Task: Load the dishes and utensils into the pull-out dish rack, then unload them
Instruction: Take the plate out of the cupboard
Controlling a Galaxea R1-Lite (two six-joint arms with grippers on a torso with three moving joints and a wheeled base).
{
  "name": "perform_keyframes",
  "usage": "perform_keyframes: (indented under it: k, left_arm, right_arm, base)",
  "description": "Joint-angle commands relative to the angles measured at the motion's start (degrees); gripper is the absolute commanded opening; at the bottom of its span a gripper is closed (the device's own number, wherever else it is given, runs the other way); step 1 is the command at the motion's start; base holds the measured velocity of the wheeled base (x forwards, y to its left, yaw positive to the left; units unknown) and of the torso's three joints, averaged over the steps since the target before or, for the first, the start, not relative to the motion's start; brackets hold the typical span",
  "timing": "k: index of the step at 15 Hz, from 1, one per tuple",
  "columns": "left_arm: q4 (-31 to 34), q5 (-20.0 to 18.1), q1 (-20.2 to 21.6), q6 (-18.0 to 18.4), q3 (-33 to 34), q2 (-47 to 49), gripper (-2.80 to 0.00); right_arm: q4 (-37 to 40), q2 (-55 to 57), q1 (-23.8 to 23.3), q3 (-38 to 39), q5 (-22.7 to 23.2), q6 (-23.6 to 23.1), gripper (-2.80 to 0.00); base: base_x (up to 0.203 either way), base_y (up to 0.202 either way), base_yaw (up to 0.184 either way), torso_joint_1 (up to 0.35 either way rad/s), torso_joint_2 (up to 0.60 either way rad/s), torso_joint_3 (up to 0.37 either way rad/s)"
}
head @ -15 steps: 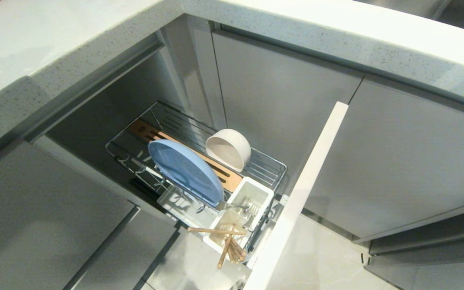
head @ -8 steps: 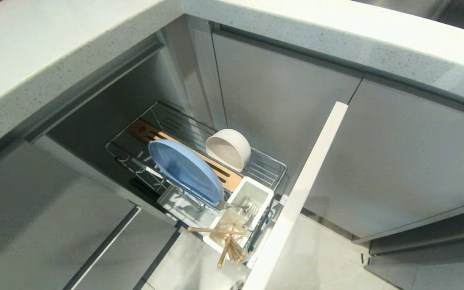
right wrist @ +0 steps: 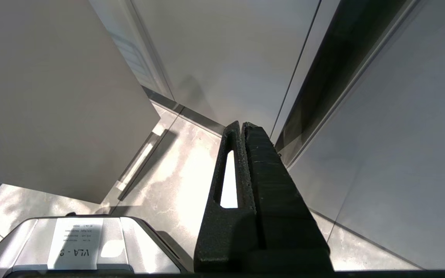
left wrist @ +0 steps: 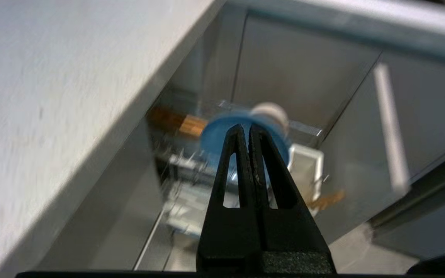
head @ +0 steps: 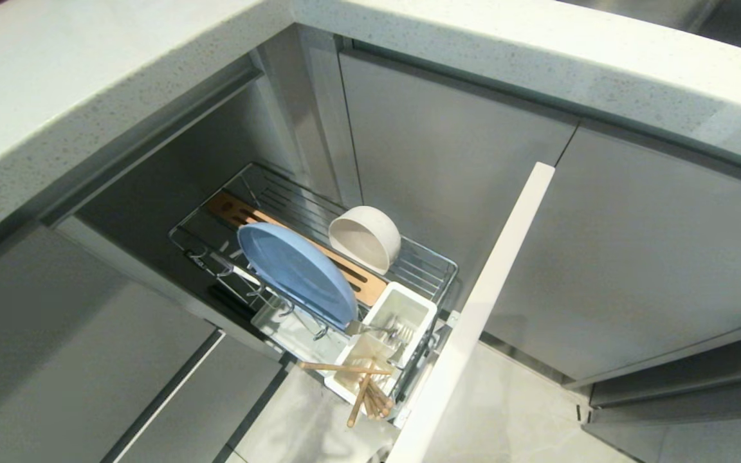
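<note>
Two dishes in pull-out dish rack

The right pincer hangs with its two black fingers pressed together and nothing between them, pointing at a pale, glossy tiled floor. Flat grey cabinet fronts rise around it, a dark gap running between two of them. Near the camera sits part of the robot's grey base bearing a white label with small print.
</note>
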Motion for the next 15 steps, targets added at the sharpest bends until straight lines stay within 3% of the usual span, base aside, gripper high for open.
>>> perform_keyframes:
  k: [1, 5, 12, 15]
  left_arm:
    - [0.3, 3.8, -1.4, 1.0, 10.4, -10.5, -2.8]
    - [-7.9, 9.1, -1.6, -4.5, 26.2, -13.0, -2.8]
    - [-36.7, 13.2, -1.6, -5.9, 55.7, -13.1, -2.8]
    - [-34.8, 14.1, -1.6, -7.9, 56.3, -13.0, -2.8]
  right_arm:
    - [0.0, -0.2, 0.0, 0.1, 0.0, 0.0, -2.8]
    - [0.0, -0.2, 0.1, 0.1, 0.0, 0.0, -2.8]
    - [0.0, -0.2, 0.1, 0.1, 0.0, 0.0, -2.8]
    - [0.0, -0.2, 0.0, 0.1, 0.0, 0.0, -2.8]
  base:
    - [0.0, 0.0, 0.0, 0.0, 0.0, 0.0]
    - [0.0, 0.0, 0.0, 0.0, 0.0, 0.0]
    - [0.0, 0.0, 0.0, 0.0, 0.0, 0.0]
    - [0.0, 0.0, 0.0, 0.0, 0.0, 0.0]
